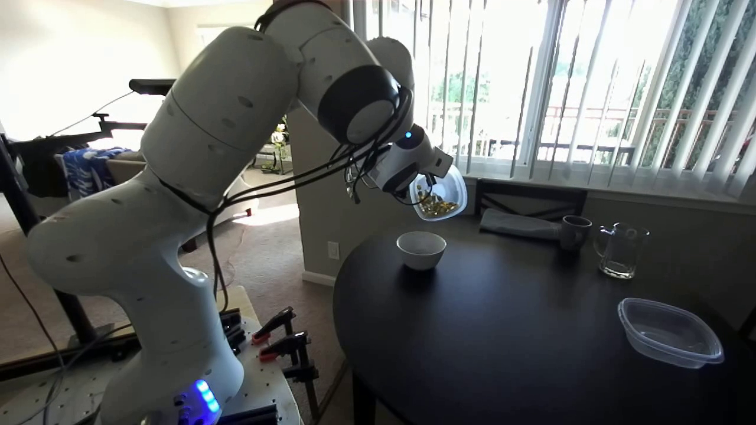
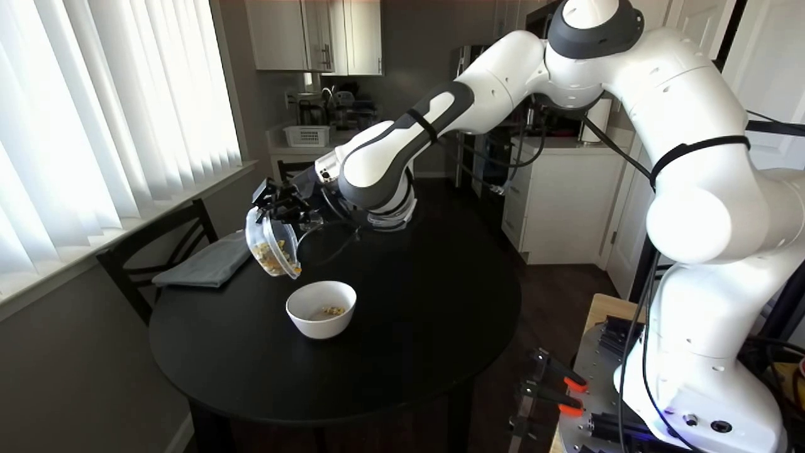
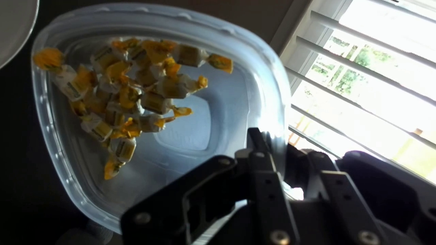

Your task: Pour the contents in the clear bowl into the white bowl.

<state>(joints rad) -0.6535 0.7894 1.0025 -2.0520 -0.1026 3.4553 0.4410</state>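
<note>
My gripper (image 3: 272, 146) is shut on the wall of the clear bowl (image 3: 184, 122), one finger inside it and one outside. In both exterior views the clear bowl (image 1: 453, 184) (image 2: 253, 234) is held in the air, tipped steeply on its side, beyond and above the white bowl. The contents (image 3: 129, 92), small wrapped pieces with yellow twisted ends, are heaped against its lower side and rim. The white bowl (image 1: 421, 255) stands upright on the table, and in an exterior view (image 2: 322, 326) a few yellowish pieces (image 2: 333, 311) lie inside it. Its edge shows in the wrist view (image 3: 15, 27).
The dark round table (image 1: 502, 330) also bears a larger clear container (image 1: 670, 337), a glass mug (image 1: 620, 254), a grey cup (image 1: 574, 233) and a folded grey cloth (image 1: 517, 224). A chair (image 2: 182, 233) and the window blinds (image 2: 113, 113) are close behind the held bowl.
</note>
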